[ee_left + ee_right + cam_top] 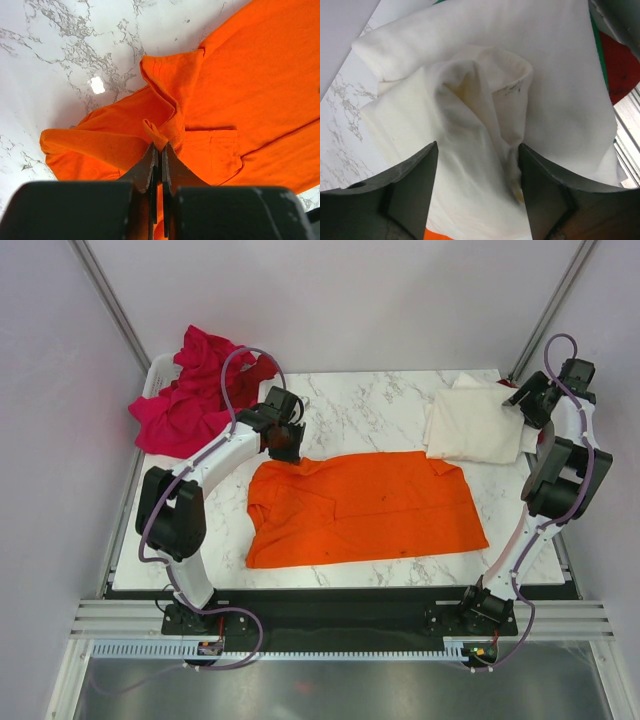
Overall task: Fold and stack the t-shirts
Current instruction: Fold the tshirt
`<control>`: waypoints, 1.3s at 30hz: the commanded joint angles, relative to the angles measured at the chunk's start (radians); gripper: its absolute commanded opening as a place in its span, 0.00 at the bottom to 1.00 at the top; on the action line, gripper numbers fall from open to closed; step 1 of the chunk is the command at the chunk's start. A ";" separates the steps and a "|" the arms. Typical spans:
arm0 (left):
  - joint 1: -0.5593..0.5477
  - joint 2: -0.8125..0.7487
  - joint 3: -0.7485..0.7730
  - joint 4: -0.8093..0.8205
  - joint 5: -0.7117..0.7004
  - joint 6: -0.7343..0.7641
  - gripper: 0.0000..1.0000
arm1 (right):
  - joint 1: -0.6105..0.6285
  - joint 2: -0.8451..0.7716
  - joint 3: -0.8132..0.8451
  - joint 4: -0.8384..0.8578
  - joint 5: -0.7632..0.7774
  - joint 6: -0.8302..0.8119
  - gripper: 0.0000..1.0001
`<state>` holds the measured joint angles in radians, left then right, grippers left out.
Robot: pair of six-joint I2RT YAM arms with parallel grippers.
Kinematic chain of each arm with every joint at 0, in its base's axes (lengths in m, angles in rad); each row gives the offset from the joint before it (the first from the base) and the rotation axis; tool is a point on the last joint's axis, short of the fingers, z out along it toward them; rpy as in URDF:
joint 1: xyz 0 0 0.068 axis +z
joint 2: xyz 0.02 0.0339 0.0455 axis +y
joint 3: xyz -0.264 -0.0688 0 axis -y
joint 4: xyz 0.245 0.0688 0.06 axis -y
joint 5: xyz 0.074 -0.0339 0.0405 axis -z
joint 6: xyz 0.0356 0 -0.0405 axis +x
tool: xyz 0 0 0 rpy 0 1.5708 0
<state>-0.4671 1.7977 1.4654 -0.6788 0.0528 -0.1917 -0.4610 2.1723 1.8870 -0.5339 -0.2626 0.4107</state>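
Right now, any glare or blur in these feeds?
Left wrist: one small glare spot on the marble table, orange t-shirt sharp, left gripper dark and soft up close. Right wrist: cream t-shirt bright, folds readable. Top: even light, faint shadows, no blur.

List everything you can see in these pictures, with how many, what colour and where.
orange t-shirt: one, bright orange, spread in the middle of the table, partly rumpled
cream t-shirt: one, cream-white, folded at the far right corner
pink t-shirts: a heap, number unclear, magenta, far left, spilling out of the basket
basket: one, white, far left edge, mostly covered
table: one, white marble with grey veins
left gripper: black, shut on a fold of the orange t-shirt
right gripper: black, open, over the cream t-shirt
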 commanded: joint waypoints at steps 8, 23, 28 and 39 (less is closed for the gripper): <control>-0.008 -0.043 -0.011 0.018 -0.007 0.015 0.02 | 0.012 0.052 0.024 0.068 -0.130 0.060 0.00; -0.024 -0.035 -0.014 0.018 -0.014 0.018 0.02 | 0.099 0.121 0.507 0.005 0.011 0.181 0.00; -0.034 -0.029 -0.016 0.018 -0.022 0.020 0.02 | 0.044 0.075 0.434 0.015 0.120 0.175 0.00; -0.047 -0.029 -0.016 0.016 -0.033 0.026 0.02 | -0.022 0.078 0.204 0.075 0.256 0.169 0.00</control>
<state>-0.5076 1.7977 1.4498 -0.6788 0.0338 -0.1917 -0.4397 2.2761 2.1422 -0.4725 -0.1219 0.5461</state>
